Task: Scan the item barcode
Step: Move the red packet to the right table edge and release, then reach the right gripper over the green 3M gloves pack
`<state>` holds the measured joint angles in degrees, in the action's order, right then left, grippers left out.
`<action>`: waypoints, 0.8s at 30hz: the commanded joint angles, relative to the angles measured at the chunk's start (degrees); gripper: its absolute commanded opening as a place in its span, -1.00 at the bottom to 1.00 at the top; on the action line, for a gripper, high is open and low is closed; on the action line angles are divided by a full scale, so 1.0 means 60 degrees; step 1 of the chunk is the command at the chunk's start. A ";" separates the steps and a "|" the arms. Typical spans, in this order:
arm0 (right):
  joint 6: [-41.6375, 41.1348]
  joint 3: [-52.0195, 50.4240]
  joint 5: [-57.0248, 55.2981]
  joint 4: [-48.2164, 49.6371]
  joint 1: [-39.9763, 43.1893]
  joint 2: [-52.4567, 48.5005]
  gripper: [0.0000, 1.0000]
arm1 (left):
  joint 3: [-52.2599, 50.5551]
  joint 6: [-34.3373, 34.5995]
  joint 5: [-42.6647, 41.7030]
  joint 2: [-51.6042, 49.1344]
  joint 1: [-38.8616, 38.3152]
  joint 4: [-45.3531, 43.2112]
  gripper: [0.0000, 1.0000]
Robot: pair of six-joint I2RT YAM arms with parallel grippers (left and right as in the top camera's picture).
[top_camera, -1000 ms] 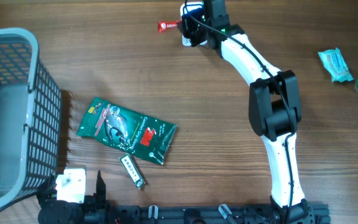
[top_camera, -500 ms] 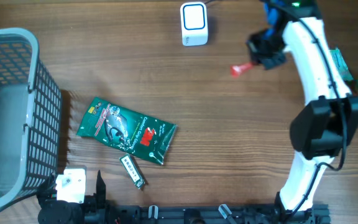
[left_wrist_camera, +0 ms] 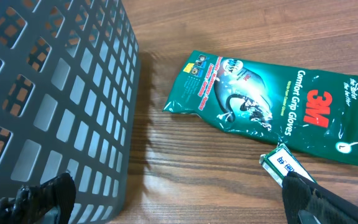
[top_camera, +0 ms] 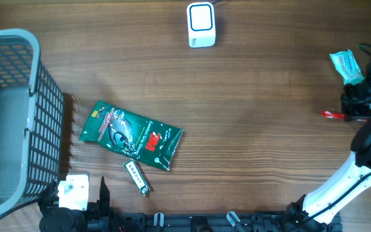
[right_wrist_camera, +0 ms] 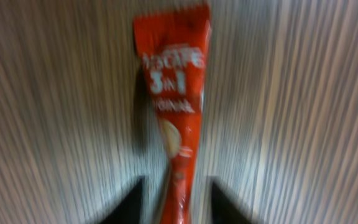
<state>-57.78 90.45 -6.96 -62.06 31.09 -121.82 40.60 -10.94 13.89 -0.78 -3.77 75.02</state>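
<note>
Sachet (red 3-in-1 coffee stick) lay at the far right of the table, its long axis running left-right in the overhead view. Its middle sat at the right gripper, and an end stuck out on either side.

In the right wrist view it lay across the approach line, with the narrow middle between the fingers and the printed face up. That view was motion-blurred.

Right gripper's jaws were partly parted and straddled the middle. Wood showed on both sides of the sachet, so it read as let go, not pinched. I couldn't tell whether the middle touched either pad, or whether the stick was fully flat on the wood.

Scanner was at the top centre edge, well apart from the sachet, up and to its left. No barcode was visible on the upper face.

Right arm was the nearer one by far. Left gripper was parked at the bottom left beside the basket, jaws wide and holding nothing, with the green glove pack ahead of it.

My read: any re-grip only needs the jaws closed in place, since the axis is already lined up. A retreat should go straight up off the stick, because a sideways move could drag it.
</note>
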 commanded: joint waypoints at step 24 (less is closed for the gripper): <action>0.8382 0.0342 0.4164 0.4415 -1.2021 0.0237 1.00 | 0.0018 -0.0146 0.0098 0.0058 -0.0040 -0.0026 1.00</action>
<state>-8.88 93.43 18.00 -37.52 -37.87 -116.95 40.60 -10.96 13.91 -0.78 -3.77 75.02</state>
